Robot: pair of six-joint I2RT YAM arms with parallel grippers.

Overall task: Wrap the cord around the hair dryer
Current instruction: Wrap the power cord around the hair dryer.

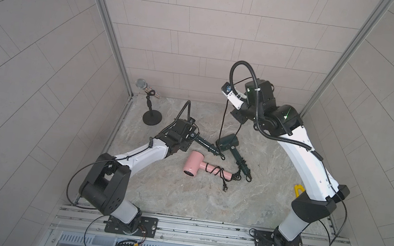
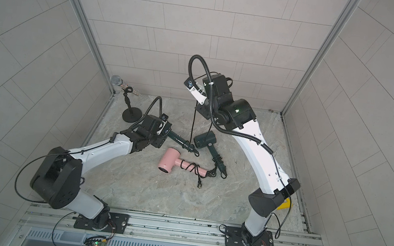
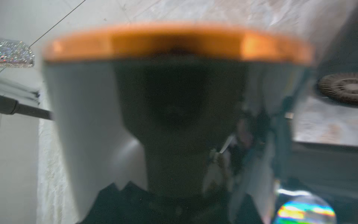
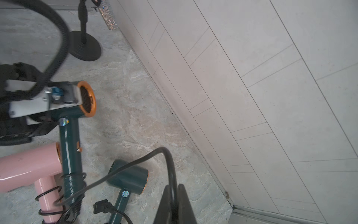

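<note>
My left gripper [image 1: 185,137] is shut on the head of a dark green hair dryer [image 1: 207,145], low over the table. Its handle points right. In the left wrist view the head [image 3: 174,87] with its orange ring fills the frame, blurred. A few loops of black cord [image 4: 73,176] circle the handle near its end. From there the cord [image 1: 222,124] rises to my right gripper [image 1: 237,114], raised near the back wall. In the right wrist view, that gripper [image 4: 175,192] is shut on the cord [image 4: 135,164].
A second dark green dryer [image 1: 227,141] lies just right of the held one and a pink dryer just in front of it, both with wrapped cords. A microphone on a round stand [image 1: 151,117] is in the back left corner. A yellow object [image 1: 298,190] lies beside the right arm.
</note>
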